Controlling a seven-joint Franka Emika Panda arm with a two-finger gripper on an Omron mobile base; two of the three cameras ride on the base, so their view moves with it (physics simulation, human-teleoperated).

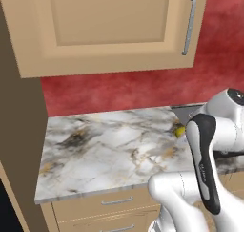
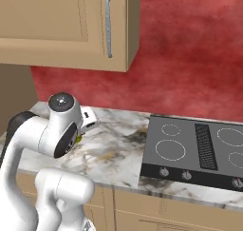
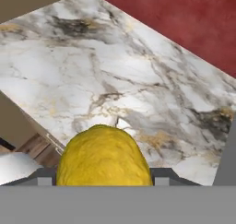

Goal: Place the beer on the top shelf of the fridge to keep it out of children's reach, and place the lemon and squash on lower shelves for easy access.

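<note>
Hand view puts the bright yellow, rough-skinned oval lemon (image 3: 104, 156) at the bottom centre of the frame, wedged between the two small dark fingertips (image 3: 45, 176) of our two-finger gripper (image 3: 104, 178), one at each flank of the fruit, so we read the fingers as clasped around the lemon. Behind it, across the middle and upper part of that frame, spreads the white marble countertop with grey and gold veins (image 3: 115, 71), and the red wall (image 3: 184, 15) takes the upper right corner. In the left base view we see a sliver of the lemon (image 1: 179, 130) at right of centre, just left of our white arm, above the countertop (image 1: 105, 150). A tan wooden wall cupboard with a grey bar handle (image 1: 109, 26) fills the top of that frame. In the right base view, the dark grey cooktop with ring markings and knobs (image 2: 194, 149) lies at lower right on the countertop (image 2: 118, 149).
</note>
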